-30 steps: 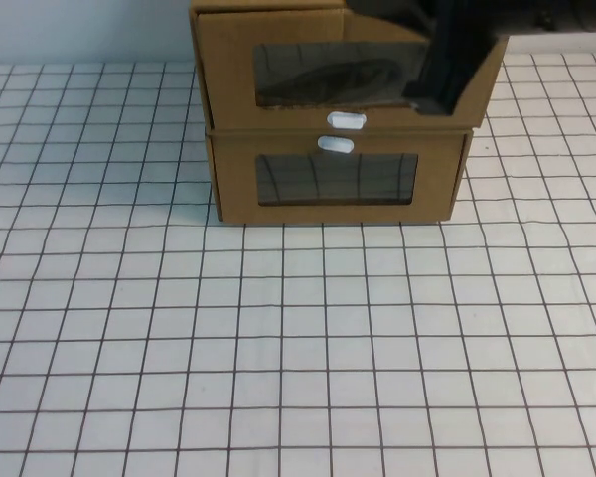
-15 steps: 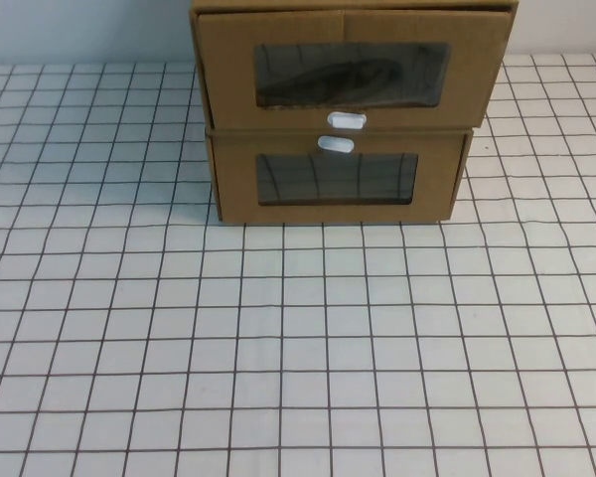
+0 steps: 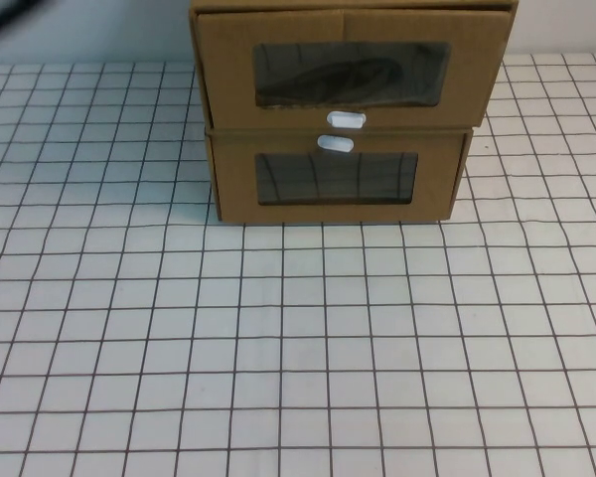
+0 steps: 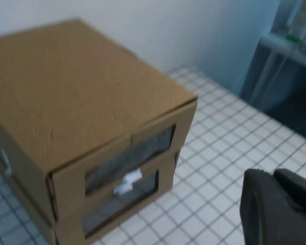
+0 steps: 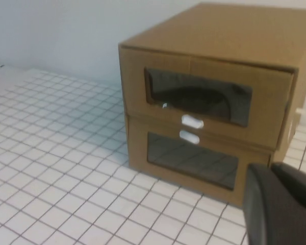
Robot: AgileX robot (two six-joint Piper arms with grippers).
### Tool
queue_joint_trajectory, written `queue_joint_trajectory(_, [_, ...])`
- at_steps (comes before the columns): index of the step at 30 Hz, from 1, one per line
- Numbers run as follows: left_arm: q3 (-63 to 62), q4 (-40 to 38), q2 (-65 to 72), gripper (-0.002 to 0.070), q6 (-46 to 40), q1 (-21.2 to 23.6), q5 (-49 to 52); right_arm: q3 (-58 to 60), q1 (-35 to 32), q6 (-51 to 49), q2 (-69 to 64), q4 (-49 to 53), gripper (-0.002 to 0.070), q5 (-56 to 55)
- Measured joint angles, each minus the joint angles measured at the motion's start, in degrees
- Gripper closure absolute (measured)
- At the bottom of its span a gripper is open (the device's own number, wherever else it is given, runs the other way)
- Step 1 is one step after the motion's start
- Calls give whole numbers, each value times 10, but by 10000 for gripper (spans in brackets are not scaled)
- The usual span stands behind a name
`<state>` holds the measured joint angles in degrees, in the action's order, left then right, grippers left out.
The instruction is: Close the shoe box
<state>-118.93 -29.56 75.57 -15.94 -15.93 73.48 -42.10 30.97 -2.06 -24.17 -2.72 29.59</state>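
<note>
Sitting at the far middle of a white, grid-lined surface, two brown cardboard drawer boxes are stacked one on the other. Farthest left, the left gripper appears only in its own wrist view as a dark, blurred shape, raised above and off to one side of the stack, touching nothing; its jaws are closed. At the centre, the shoe box is the top one, with a clear window in its front and a small white pull tab at the front's lower edge. Its front looks nearly flush with the box shell. Directly beneath it, the lower box carries its own white tab at its upper edge, so both tabs nearly meet. Farthest right, the right gripper shows only in its wrist view, a dark shape near the stack's front corner, apart from it; its jaws are closed.
</note>
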Motion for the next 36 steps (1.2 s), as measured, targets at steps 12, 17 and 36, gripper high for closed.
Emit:
queue_joint_trajectory(12, [557,53,-331,677,-35,0,-228,159,0,-51,74,15,691,-70])
queue_joint_trajectory(17, [721,108,-453,677,-26,0,-330,163,0,-57,74,27,691,-83])
queue_joint_trajectory(36, [946,186,-569,677,12,0,-458,168,0,-71,74,91,691,-59])
